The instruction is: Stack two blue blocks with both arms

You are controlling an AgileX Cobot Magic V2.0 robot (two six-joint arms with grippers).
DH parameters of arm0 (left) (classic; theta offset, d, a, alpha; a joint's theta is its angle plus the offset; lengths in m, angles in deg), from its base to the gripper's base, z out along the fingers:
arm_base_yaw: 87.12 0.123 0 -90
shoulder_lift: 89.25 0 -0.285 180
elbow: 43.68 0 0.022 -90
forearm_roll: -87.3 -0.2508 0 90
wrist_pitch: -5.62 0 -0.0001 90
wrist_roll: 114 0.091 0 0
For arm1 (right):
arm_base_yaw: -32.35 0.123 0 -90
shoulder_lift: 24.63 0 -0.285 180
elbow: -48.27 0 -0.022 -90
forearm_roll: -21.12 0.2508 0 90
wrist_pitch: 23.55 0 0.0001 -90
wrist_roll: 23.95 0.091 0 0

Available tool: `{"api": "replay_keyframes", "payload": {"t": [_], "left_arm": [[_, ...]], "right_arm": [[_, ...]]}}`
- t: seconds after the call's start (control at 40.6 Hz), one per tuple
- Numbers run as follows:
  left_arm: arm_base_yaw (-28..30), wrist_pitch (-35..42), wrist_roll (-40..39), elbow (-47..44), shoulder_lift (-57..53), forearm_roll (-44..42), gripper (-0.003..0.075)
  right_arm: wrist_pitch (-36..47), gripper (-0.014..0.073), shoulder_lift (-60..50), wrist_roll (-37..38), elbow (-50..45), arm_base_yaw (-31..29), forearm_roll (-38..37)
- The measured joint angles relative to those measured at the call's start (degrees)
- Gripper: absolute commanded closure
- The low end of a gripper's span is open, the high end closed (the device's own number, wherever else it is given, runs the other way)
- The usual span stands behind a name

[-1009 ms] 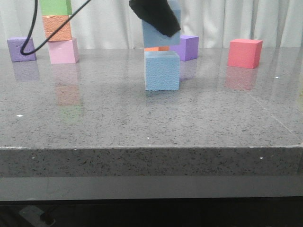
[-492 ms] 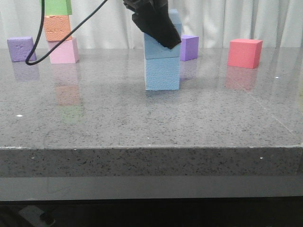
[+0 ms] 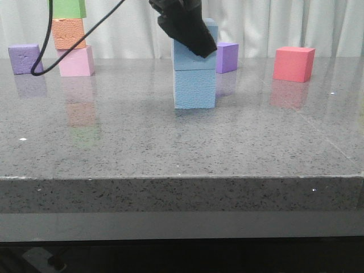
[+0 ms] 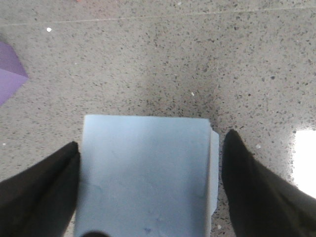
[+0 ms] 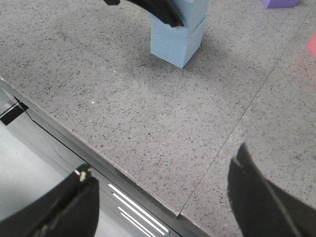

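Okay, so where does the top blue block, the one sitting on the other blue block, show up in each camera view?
Front view: top blue block at upper centre, partly behind the left gripper, resting on the lower blue block.
Left wrist view: it fills the lower middle, between the black fingers.
Right wrist view: at the top edge.
Shared landmark: the grey speckled table.
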Motion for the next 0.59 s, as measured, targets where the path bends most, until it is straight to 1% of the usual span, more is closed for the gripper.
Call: {"api": "replay_keyframes", "payload": {"t": [0.074,0.172,0.369,0.591], "left_arm": [[0.0,0.0,-0.1,0.0,-1.4,0.0,0.0165],[0.0,0.0,-2.6,0.0,-4.3,0.0,0.0166],[0.0,0.0,-12.0,-0.6,-11.5,0.0,0.0166],[0.0,-0.1,-24.3,-5.8,-21.7,0.0,0.0168]], "right_arm": [[0.0,0.0041,0.0,0.0,0.0,0.0,0.0],[0.0,0.0041,0.0,0.0,0.0,0.0,0.0],[0.0,0.0041,0.0,0.0,0.0,0.0,0.0],[0.0,0.0041,0.0,0.0,0.0,0.0,0.0]]}}
